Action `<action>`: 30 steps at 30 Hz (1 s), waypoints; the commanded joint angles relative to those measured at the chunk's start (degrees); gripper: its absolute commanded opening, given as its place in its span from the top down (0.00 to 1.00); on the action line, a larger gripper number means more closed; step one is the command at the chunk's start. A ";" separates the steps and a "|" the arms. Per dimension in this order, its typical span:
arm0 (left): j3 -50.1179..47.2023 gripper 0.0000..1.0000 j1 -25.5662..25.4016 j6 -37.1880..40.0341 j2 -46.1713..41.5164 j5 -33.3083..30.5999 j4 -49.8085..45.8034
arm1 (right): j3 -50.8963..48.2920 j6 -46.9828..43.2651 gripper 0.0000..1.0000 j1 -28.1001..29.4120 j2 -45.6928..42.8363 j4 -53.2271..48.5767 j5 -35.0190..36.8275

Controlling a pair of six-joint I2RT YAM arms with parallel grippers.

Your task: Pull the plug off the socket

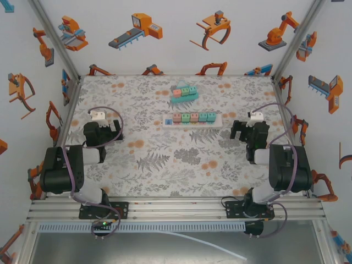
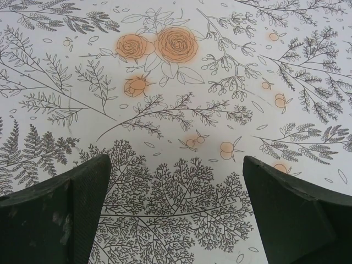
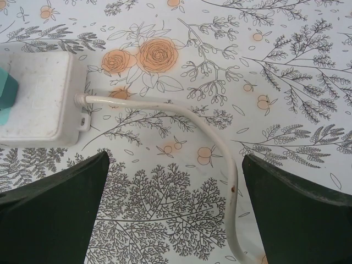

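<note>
White power strip (image 1: pixel 193 119) lies mid-table, a row of coloured plugs (image 1: pixel 194 116) seated in it; cord (image 3: pixel 132 100) leaves its right end. Right gripper (image 1: pixel 237 131) just beside that end, jaws wide, empty. Left gripper (image 1: pixel 114 129) well apart, jaws wide, over bare table (image 1: pixel 165 170).

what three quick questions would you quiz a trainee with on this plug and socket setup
1. True or false: the left gripper and right gripper are both shut.
2. In the right wrist view, what leaves the end of the power strip? A) white cable B) red rope C) metal chain
3. Fill in: in the top view, the power strip lies ___ the left gripper and right gripper.
Key: 1 false, both are open; 2 A; 3 between.
</note>
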 commanded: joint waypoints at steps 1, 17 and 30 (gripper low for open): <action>-0.56 0.03 0.11 0.69 0.95 0.73 5.03 | -0.15 -0.49 0.01 -0.41 0.13 1.99 0.06; -0.06 0.03 0.17 0.62 0.05 0.62 2.37 | -0.01 -0.40 0.01 -0.36 0.16 1.99 0.06; -0.02 0.03 0.17 0.65 0.17 0.72 2.50 | -3.45 0.98 0.07 -0.40 -22.12 -10.19 4.33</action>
